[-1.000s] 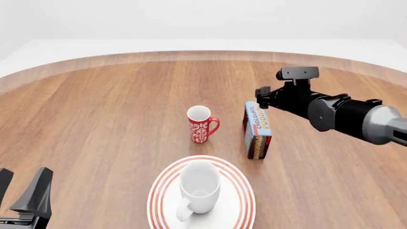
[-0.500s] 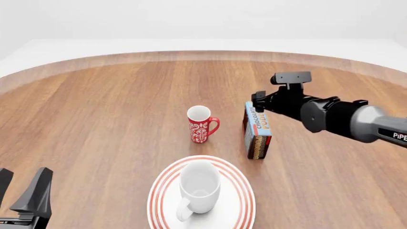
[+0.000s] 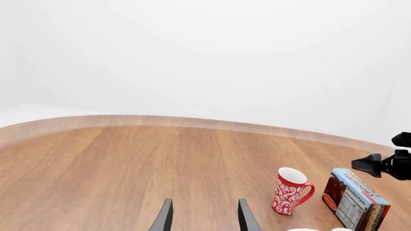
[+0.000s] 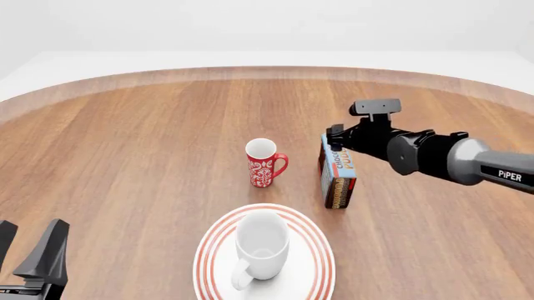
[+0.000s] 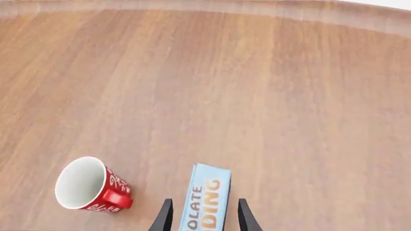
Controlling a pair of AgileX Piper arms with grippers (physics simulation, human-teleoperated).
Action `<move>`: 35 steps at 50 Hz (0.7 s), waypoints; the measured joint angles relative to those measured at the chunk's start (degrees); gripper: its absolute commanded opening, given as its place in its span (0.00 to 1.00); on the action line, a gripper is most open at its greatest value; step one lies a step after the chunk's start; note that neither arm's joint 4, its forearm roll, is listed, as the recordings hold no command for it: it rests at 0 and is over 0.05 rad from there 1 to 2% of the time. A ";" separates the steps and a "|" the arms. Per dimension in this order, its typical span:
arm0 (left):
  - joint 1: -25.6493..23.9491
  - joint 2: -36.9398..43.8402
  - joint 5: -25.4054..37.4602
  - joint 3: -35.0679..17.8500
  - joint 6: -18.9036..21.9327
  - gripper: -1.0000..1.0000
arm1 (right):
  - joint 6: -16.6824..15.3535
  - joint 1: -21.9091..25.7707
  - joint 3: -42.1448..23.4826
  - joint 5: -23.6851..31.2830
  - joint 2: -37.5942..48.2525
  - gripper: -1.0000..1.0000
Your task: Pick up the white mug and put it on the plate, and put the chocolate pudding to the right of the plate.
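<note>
White mug (image 4: 261, 244) upright on the plate (image 4: 317, 265). Chocolate pudding (image 4: 338, 170) stands beyond the plate's right edge; right gripper (image 5: 202, 216), jaws apart, straddles its top. Left gripper (image 4: 34, 256) idles, jaws apart.

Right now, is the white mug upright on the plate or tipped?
Upright. The white mug stands inside the plate, its open mouth facing up and handle toward the near left, with no end effector on it.

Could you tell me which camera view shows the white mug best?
The front view: the white mug stands upright on the plate, fully visible, rim to handle. The left wrist view catches only a white sliver at the picture's edge, too little to identify. The right wrist view does not show it.
</note>
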 measured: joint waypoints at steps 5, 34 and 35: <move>0.01 0.00 0.00 0.00 0.00 1.00 | 0.05 0.12 -0.12 -0.14 0.63 1.00; 0.00 0.00 0.02 -0.01 0.02 1.00 | 0.71 0.50 -0.33 -0.97 3.49 1.00; 0.00 0.00 0.02 -0.01 0.02 1.00 | 0.74 0.49 -0.32 -1.01 3.59 1.00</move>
